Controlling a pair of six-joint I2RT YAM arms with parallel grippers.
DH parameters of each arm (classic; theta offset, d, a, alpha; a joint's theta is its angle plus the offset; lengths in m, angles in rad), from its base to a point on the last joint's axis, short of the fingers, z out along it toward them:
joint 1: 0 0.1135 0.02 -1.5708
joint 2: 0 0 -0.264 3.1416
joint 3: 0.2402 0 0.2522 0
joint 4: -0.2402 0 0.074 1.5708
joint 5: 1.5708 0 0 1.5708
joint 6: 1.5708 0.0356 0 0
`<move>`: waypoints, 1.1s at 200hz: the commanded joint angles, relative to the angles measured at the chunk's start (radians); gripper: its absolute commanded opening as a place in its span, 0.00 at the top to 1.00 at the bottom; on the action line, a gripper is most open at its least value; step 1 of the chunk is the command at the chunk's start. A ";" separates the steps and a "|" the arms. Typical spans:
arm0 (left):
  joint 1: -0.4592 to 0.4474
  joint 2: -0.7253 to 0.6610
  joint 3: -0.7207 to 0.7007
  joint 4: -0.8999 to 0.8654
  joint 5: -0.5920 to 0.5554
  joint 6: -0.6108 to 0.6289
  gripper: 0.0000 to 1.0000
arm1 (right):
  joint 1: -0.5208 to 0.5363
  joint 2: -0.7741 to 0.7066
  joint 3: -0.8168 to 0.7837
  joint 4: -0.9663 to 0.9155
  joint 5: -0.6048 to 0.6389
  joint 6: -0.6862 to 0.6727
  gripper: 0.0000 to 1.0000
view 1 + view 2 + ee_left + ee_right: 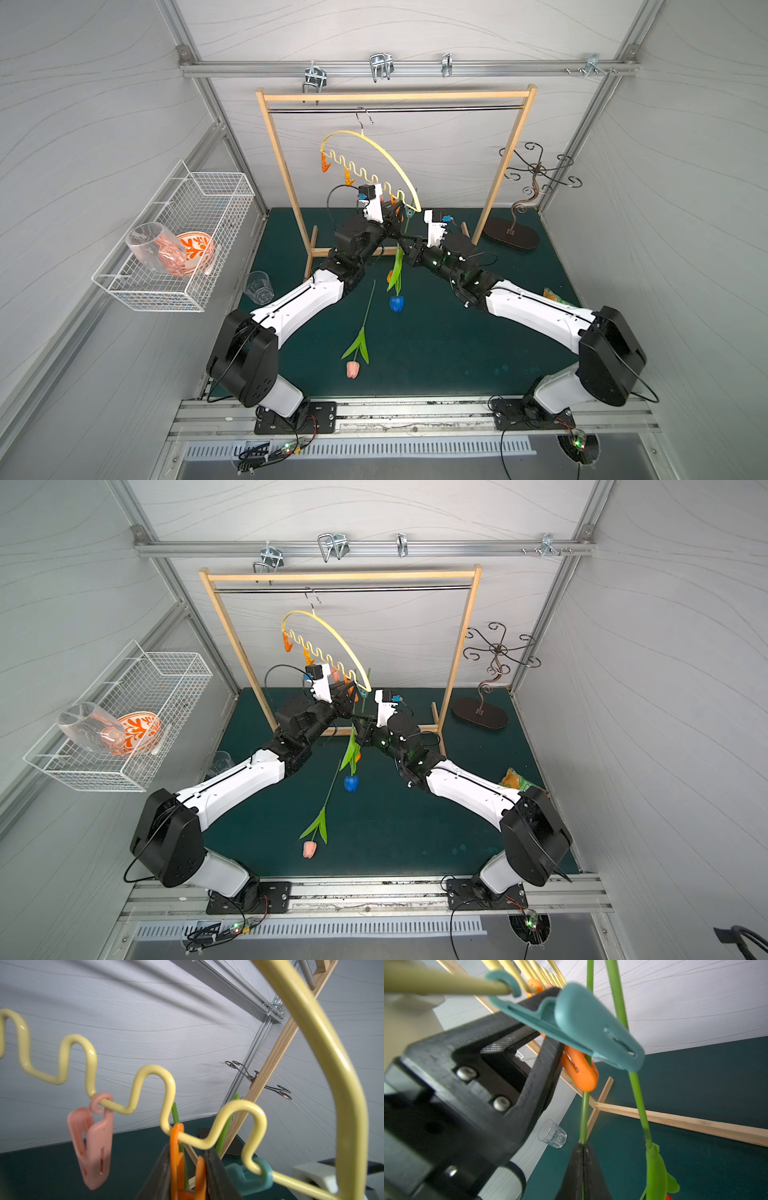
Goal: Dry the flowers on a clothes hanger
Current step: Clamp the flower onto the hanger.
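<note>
both arms stretched forward and inward, elbows out and wrists raised, meeting under the low end of the tilted pale yellow arched clothes hanger [362, 136], which hung from the wooden-framed rack [395, 97]. the left wrist view showed the left gripper [187, 1154] squeezed tight on a small orange clothespin [176, 1147] on the wavy bar. the right gripper [583, 1147] was closed on the thin green stem [584, 1113] of the blue tulip [397, 303], and in the right wrist view that stem met the orange pin's tip. there too a teal clothespin [591, 1026] held the stem of the orange-yellow tulip [390, 275]. both heads hung down. the pink tulip [352, 369] lay on the dark green mat [436, 353], well apart from the grippers. the rack's foot bar ran just behind the wrists, and a clear glass tumbler [258, 287] stood near the left forearm.
</note>
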 commanded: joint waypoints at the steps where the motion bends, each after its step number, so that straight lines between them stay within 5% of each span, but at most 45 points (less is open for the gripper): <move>1: -0.004 -0.013 0.036 0.052 0.007 -0.012 0.73 | 0.011 -0.018 0.028 0.025 -0.024 -0.013 1.00; 143: -0.005 -0.013 0.016 0.064 0.004 -0.016 0.73 | 0.013 0.004 0.071 -0.003 -0.035 -0.027 1.00; 220: -0.005 -0.022 0.018 0.064 0.001 -0.006 0.54 | 0.012 0.018 0.073 -0.031 -0.031 -0.042 1.00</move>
